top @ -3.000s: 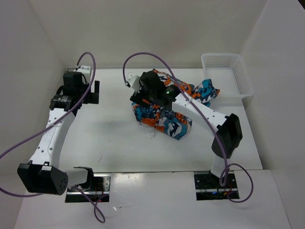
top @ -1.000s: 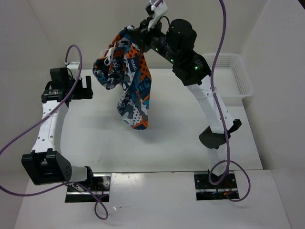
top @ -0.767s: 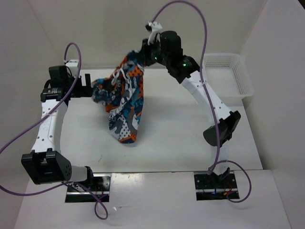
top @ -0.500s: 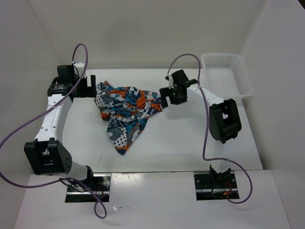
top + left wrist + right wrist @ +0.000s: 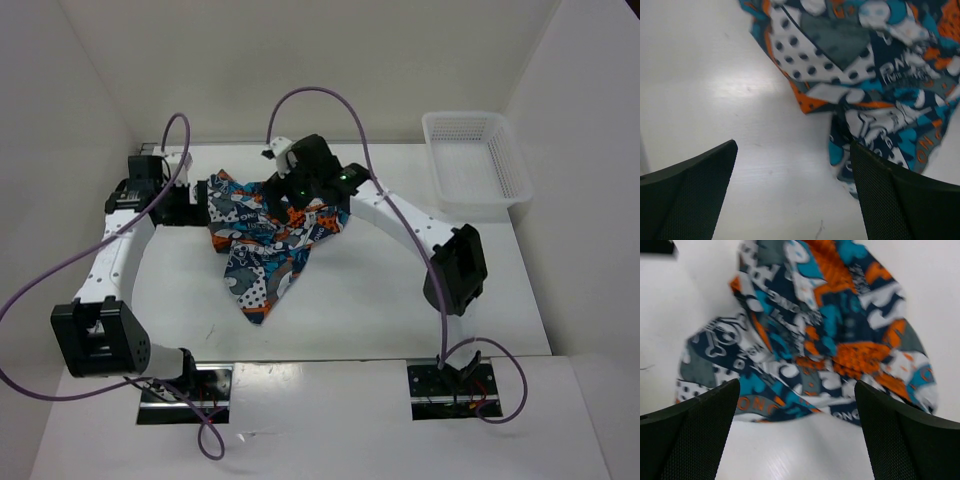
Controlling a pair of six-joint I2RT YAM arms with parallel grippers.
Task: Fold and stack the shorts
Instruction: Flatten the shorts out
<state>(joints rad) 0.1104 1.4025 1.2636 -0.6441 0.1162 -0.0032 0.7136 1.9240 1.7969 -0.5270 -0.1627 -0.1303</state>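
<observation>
The shorts (image 5: 262, 240), printed in teal, orange, white and black, lie crumpled on the white table at centre-left, one leg trailing toward the near edge. My left gripper (image 5: 198, 200) is open and empty at their left edge. In the left wrist view the shorts (image 5: 865, 70) fill the upper right, and the right finger (image 5: 900, 200) overlaps the cloth's edge. My right gripper (image 5: 292, 192) hovers open and empty over the far part of the shorts. In the right wrist view the shorts (image 5: 815, 330) lie spread below the open jaws, with bare table lower down between the fingers.
A white plastic mesh basket (image 5: 478, 165) stands at the far right of the table. White walls close in the left, back and right. Purple cables loop over both arms.
The right gripper carried the shorts high, laid them on the table and let go. It has since moved left to hover over them. The left gripper edged toward the cloth.
</observation>
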